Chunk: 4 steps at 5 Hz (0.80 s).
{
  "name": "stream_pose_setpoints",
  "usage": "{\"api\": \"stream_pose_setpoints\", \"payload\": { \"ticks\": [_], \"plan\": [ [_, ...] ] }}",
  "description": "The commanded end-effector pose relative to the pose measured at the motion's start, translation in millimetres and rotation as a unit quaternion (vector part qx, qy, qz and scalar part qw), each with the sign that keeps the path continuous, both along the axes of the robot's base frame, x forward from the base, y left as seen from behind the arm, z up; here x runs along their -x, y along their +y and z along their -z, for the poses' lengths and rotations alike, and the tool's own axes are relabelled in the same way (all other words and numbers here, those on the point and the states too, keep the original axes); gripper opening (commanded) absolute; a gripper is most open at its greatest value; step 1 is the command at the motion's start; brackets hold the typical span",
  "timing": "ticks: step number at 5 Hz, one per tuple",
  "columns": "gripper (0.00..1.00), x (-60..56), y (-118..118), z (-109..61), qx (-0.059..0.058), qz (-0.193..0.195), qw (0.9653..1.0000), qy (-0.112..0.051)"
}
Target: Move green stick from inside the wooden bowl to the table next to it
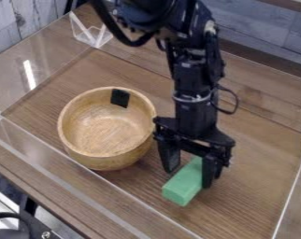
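Note:
The green stick (186, 184) lies flat on the table (259, 154), just right of the wooden bowl (106, 127) and outside it. My gripper (192, 169) hangs straight down over the stick's far end with its two fingers spread open, one on each side of the block. The left finger (167, 161) stands close to the bowl's rim. Nothing is gripped. A small black square (118, 97) leans against the bowl's inner back wall.
Clear acrylic walls (41, 70) edge the tabletop on the left, front and right. A clear triangular stand (91, 35) sits at the back left. Bare wood lies to the right of the arm and behind the bowl.

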<state>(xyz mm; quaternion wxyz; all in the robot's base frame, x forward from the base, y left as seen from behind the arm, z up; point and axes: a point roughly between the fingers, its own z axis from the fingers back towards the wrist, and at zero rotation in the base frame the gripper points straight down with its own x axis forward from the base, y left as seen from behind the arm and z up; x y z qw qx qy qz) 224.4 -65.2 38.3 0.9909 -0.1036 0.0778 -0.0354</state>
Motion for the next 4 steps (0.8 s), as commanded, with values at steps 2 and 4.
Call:
{"api": "stream_pose_setpoints", "payload": {
  "ticks": [2,4],
  "plan": [
    [1.00,-22.8,15.6,-62.6,0.017,-0.018,0.9968,-0.076],
    [0.00,-21.7,15.1,-61.2,0.020,-0.012,0.9958,-0.089]
  ]
}}
